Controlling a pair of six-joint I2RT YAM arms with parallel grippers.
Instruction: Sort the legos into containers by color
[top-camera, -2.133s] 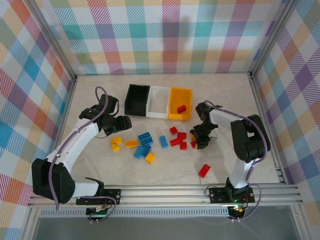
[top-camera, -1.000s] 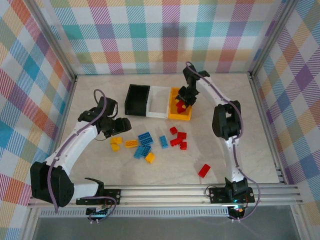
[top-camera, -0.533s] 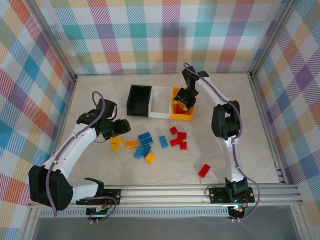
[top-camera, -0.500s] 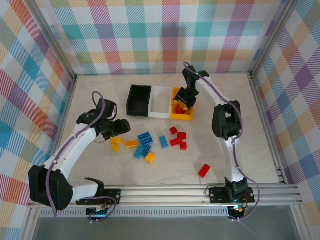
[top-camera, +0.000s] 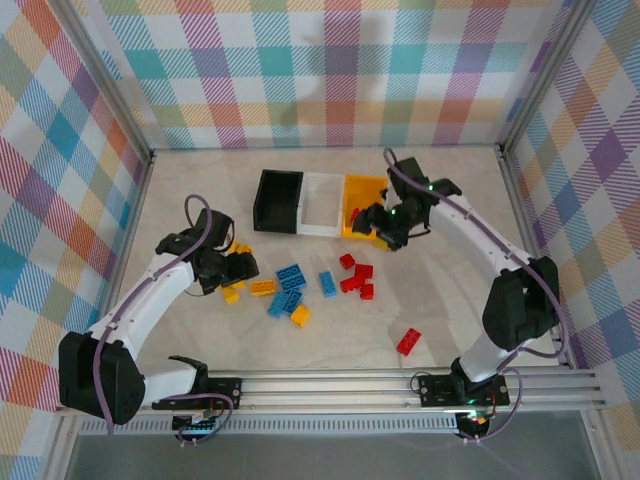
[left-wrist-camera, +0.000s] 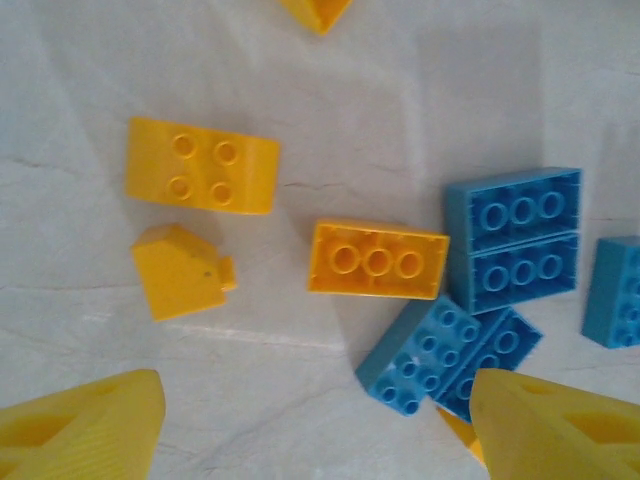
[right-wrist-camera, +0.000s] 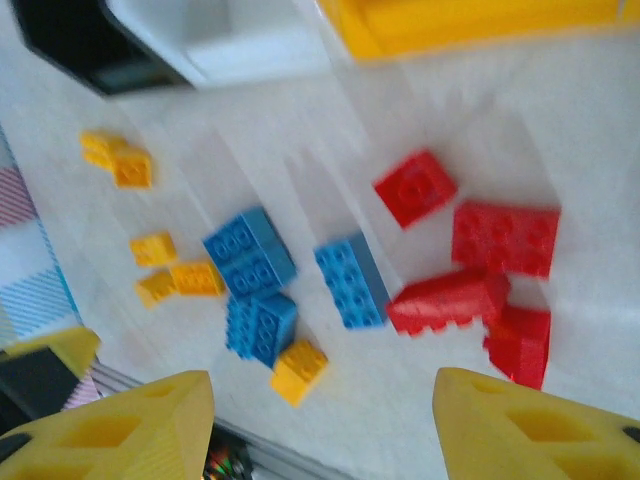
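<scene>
Both jaws apart, empty. Right gripper (right-wrist-camera: 318, 425) at the edge of yellow-orange bin (top-camera: 360, 190), left gripper (left-wrist-camera: 320, 430) well apart from it, over yellow legos (left-wrist-camera: 378, 262). Likely light, rigid, slick — pinch flat side walls.

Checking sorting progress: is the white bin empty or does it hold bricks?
Empty: the white bin shows a bare floor from above.
</scene>
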